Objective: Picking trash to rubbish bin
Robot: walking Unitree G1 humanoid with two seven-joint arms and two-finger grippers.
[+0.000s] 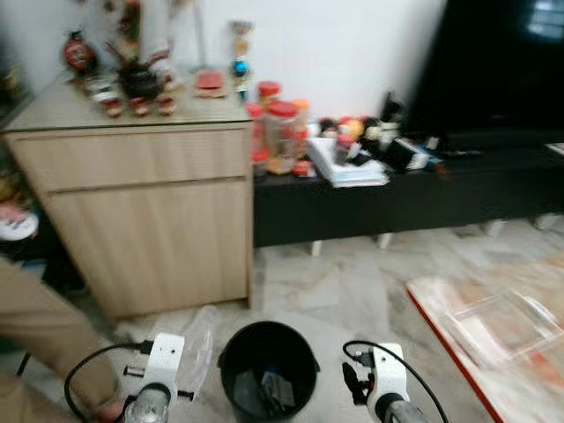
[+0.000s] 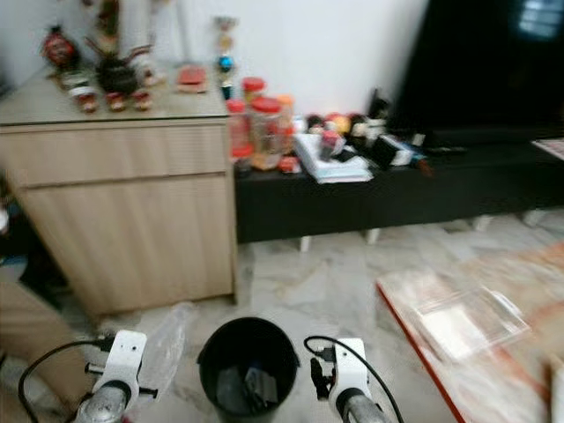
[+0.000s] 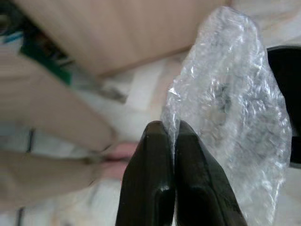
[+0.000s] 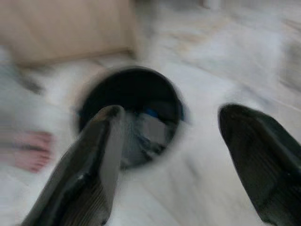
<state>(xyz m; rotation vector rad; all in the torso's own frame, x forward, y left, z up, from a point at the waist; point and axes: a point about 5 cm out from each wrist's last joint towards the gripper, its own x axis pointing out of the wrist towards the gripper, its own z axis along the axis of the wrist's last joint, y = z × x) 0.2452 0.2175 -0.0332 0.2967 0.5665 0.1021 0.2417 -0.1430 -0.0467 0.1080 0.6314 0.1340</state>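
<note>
Left gripper [image 3: 169, 136]: fingers pinched tight on crumpled clear plastic sheet [image 3: 235, 108], which rises beyond the fingertips. Right gripper [image 4: 174, 136]: jaws spread wide, nothing held; black rubbish bin [image 4: 131, 113] lies beyond them.

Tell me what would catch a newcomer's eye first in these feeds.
Probably the black rubbish bin on the marble floor between the two arms, with some trash already inside. Next, the crinkled clear plastic wrap pinched in the left gripper just beside the bin's rim. The right gripper hangs beside the bin, jaws wide apart, and a person's bare foot is close by.
</note>
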